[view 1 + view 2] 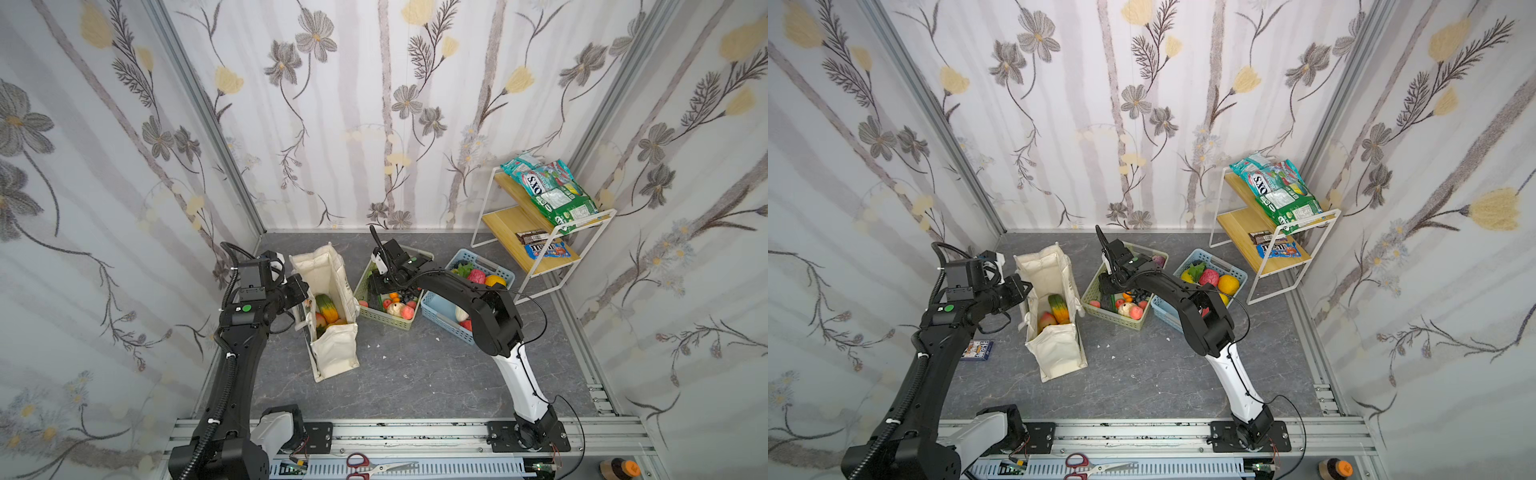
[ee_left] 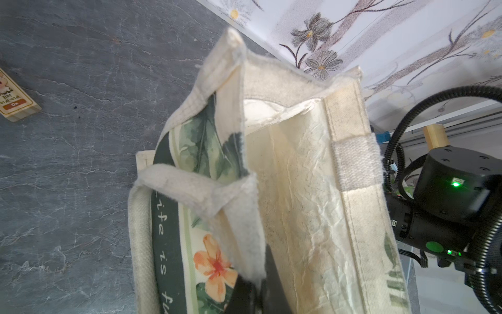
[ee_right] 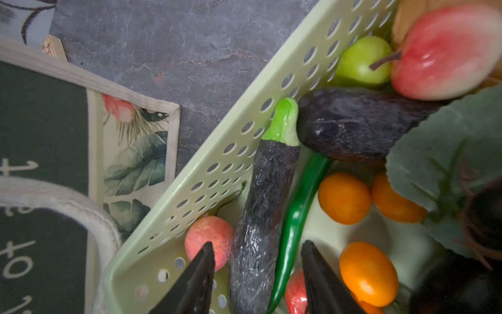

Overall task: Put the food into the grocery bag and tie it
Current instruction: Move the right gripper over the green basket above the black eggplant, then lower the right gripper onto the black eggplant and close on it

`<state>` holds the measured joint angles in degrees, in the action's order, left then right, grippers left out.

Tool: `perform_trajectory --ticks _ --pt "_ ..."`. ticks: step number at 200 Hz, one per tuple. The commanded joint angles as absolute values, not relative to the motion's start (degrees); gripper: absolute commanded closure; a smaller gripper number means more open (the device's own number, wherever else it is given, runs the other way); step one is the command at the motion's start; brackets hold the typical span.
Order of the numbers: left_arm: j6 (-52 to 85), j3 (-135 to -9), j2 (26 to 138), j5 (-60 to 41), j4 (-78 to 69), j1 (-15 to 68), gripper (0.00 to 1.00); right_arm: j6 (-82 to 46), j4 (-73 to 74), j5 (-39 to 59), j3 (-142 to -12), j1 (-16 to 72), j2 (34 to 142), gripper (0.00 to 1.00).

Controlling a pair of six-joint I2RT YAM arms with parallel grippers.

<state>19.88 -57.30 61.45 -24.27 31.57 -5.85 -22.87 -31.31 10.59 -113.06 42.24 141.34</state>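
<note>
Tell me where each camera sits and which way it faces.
Top views: high above the front rail, facing down; both arms show, left gripper at the bag, right gripper in the green basket.
Left wrist: at the bag's rim, facing across its mouth; shut fingers pinch the rim.
Right wrist: over the green basket, facing down; its open fingers straddle the eggplant.
Shared: all four show the bag.

3 walls (image 1: 374,104) papered in pale stripes with grey and yellow flowers enclose a dark grey, stone-veined bench (image 1: 415,374). Aluminium posts (image 1: 207,120) line the 2 back corners. A white wire rack (image 1: 505,226) with 2 wooden shelves stands in the far right corner. The light is soft and even.
</note>
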Motion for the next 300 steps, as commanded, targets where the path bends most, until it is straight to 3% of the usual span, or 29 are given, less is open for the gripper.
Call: perform_trajectory --ticks 1,101,205,300 --pt "19.7 -58.1 61.2 -25.1 31.3 -6.0 1.0 -23.1 -31.1 11.7 -113.9 42.2 142.4 0.48" --pt "19.6 -58.5 61.8 -25.8 31.1 -5.9 1.0 -24.5 -29.7 13.9 -114.3 42.5 145.7 0.52" --pt "19.6 -58.3 61.5 -25.9 30.9 -5.9 1.0 -25.8 -28.7 15.1 -114.1 42.5 145.3 0.69" --pt "19.9 -58.2 61.8 -26.6 30.2 -5.9 1.0 -25.8 -28.3 14.8 -112.3 41.3 139.2 0.69"
